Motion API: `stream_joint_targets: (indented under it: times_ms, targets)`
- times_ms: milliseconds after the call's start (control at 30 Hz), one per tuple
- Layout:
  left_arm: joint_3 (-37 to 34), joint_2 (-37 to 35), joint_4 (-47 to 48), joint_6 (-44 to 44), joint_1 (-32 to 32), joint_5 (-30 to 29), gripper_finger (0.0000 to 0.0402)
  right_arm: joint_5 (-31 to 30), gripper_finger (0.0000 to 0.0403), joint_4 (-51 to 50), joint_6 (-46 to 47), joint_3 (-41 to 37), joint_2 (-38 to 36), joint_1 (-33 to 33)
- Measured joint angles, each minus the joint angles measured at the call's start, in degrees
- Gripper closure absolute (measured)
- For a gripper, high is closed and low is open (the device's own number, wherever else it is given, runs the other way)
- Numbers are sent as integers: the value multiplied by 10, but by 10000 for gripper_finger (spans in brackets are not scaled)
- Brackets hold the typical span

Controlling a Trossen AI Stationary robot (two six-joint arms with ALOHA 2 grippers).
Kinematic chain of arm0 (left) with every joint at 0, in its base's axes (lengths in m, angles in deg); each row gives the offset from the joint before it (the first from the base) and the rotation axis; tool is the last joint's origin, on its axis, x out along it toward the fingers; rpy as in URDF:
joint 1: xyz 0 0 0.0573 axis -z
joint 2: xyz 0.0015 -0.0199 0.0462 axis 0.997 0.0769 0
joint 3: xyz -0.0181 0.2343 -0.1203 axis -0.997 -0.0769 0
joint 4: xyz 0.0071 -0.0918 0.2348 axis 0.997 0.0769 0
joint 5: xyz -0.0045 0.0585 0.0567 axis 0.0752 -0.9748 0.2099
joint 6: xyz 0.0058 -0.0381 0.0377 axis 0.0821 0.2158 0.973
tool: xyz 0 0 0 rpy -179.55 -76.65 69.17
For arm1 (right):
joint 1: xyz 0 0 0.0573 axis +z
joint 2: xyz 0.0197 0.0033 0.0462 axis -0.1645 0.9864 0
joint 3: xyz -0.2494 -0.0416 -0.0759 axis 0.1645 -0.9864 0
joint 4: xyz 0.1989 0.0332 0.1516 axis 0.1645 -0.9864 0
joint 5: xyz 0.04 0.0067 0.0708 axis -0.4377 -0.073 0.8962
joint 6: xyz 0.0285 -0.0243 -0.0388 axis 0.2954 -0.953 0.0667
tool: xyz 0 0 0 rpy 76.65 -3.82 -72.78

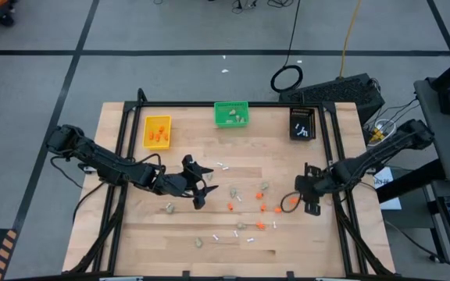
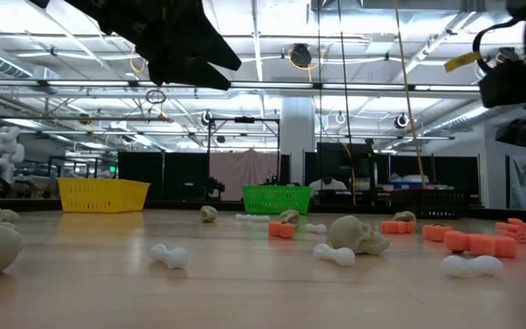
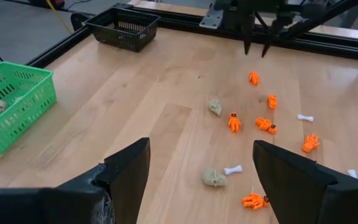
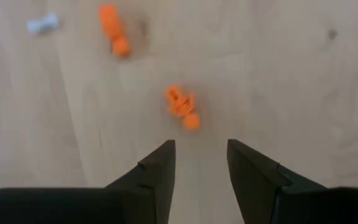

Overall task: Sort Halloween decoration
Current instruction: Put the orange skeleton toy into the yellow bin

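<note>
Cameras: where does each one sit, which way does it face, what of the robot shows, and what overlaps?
High view: overhead, straight down on the table; both arms, left gripper, right gripper.
Low view: table height, level toward the room; arm parts overhead.
Left wrist view: past its open fingers, across to the right arm; green bin and black bin.
Right wrist view: down past its fingers at an orange piece.
Shared: the green bin shows in high, low and left wrist views.

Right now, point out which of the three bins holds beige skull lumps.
The green bin, the middle one along the table's far edge: beige lumps lie inside it. The yellow bin holds orange pieces, the black bin white sticks.
</note>
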Motion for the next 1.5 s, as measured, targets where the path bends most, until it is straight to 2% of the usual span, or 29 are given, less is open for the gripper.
stream_joint_targets:
  times_ms: [200, 467, 833, 967, 1233, 1500]
  targets:
    - [0, 0, 0, 0, 0, 0, 121, -5, 273, 34, -40, 0, 60, 38]
    - [0, 0, 0, 0, 0, 0, 121, -35, 273, 61, -64, 0, 132, 38]
    - [0, 0, 0, 0, 0, 0, 121, -33, 276, 93, -96, 1, 167, 38]
    - [0, 0, 0, 0, 0, 0, 121, -32, 304, 94, -98, 2, 169, 38]
    - [0, 0, 0, 0, 0, 0, 121, -31, 392, 103, -104, 2, 169, 38]
    - [0, 0, 0, 4, 0, 0, 121, -47, 389, 116, -27, 0, 170, 68]
